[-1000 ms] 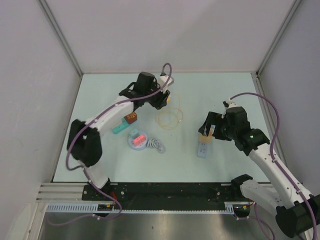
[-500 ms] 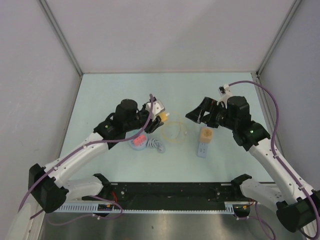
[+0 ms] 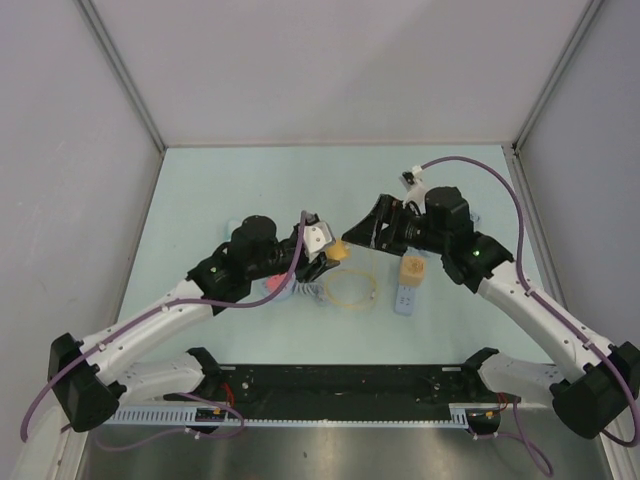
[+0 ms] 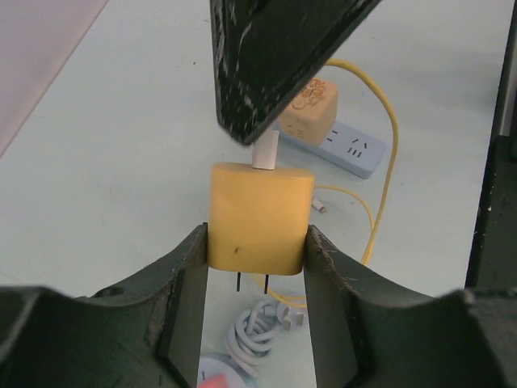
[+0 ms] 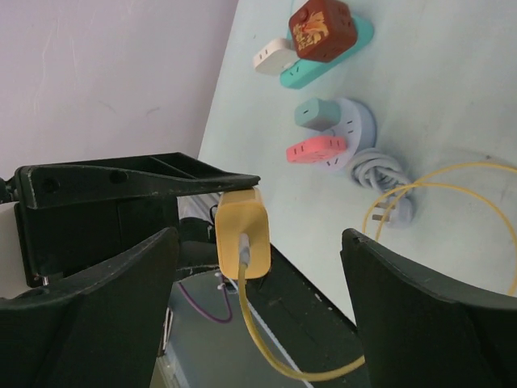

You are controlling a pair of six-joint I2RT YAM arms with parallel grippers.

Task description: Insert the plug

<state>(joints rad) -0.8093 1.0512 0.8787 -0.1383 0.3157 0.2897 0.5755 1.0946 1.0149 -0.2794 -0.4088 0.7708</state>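
Observation:
My left gripper (image 3: 335, 256) is shut on a yellow plug adapter (image 4: 258, 218) and holds it above the table, its two prongs pointing back toward the gripper's palm. A yellow cable (image 3: 350, 290) runs from the adapter's far end and coils on the table. My right gripper (image 3: 362, 232) is open, its jaws wide apart on either side of the adapter (image 5: 242, 234) without touching it. A light blue power strip (image 3: 407, 293) lies to the right, with an orange cube adapter (image 3: 412, 269) plugged into it. The strip also shows in the left wrist view (image 4: 349, 150).
A round lilac socket hub (image 5: 343, 137) holds a teal and a pink plug. A coiled white cable (image 4: 258, 335) lies beside it. A teal strip (image 5: 327, 61) with a dark red cube plug sits farther left. Grey walls enclose the table.
My left gripper has carried the yellow adapter up and nearer, dragging the cable coil along. My right gripper has swung left and now faces the adapter.

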